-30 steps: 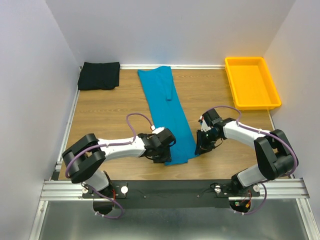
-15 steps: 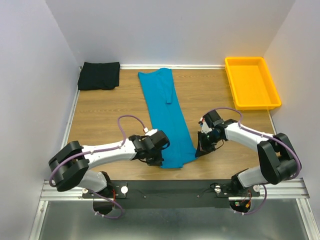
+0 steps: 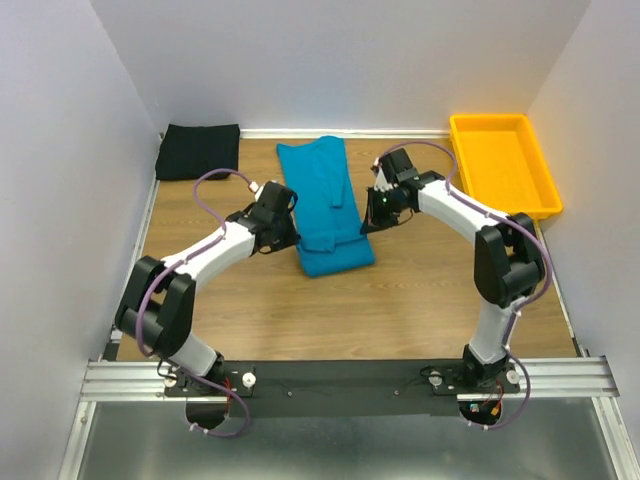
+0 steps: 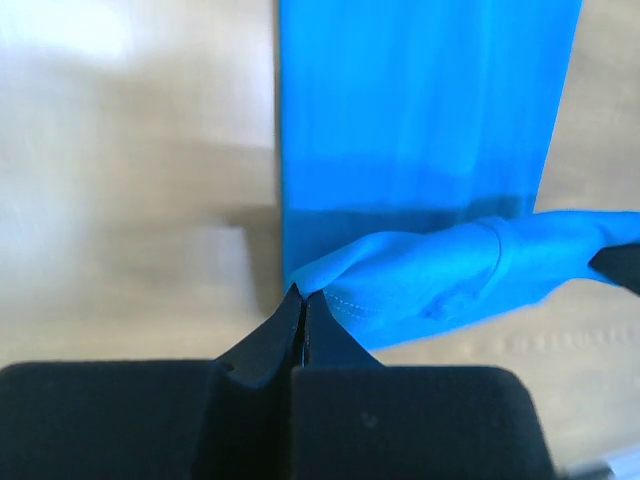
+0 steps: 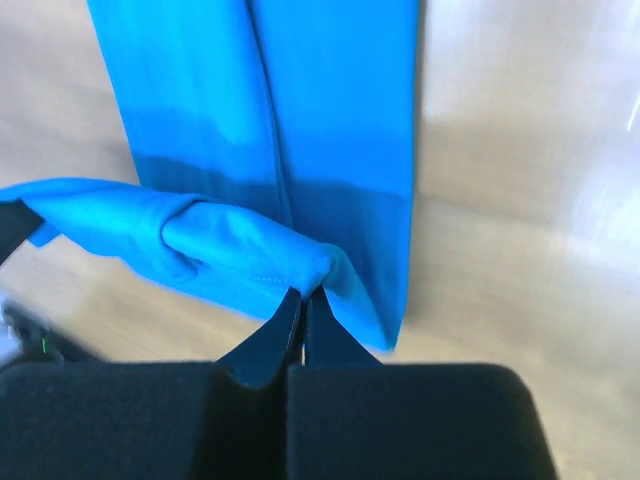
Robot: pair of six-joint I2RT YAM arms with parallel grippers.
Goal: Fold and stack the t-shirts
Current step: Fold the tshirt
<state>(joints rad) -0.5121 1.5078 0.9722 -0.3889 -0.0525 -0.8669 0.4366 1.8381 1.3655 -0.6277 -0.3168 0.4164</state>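
Jaws of our left gripper (image 4: 300,296) and right gripper (image 5: 303,296) are clamping shut on hem corners of the teal t-shirt (image 3: 325,205), holding them over its middle at mid-table; we are judging this fold half done, the black t-shirt (image 3: 198,151) lying apart far left, unstacked

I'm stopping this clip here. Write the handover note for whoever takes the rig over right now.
Grips: the left pincer is shut on the left hem corner of the blue shirt. The right pincer is shut on the right hem corner.
Blue shirt: a long narrow strip mid-table, with its hem end lifted and doubled back over the rest.
Black shirt: folded, at the far left corner of the table.
Done: blue shirt narrowed lengthwise, black shirt folded.
Left: lay the hem down toward the far end, release, finish the fold, then stack the two shirts.
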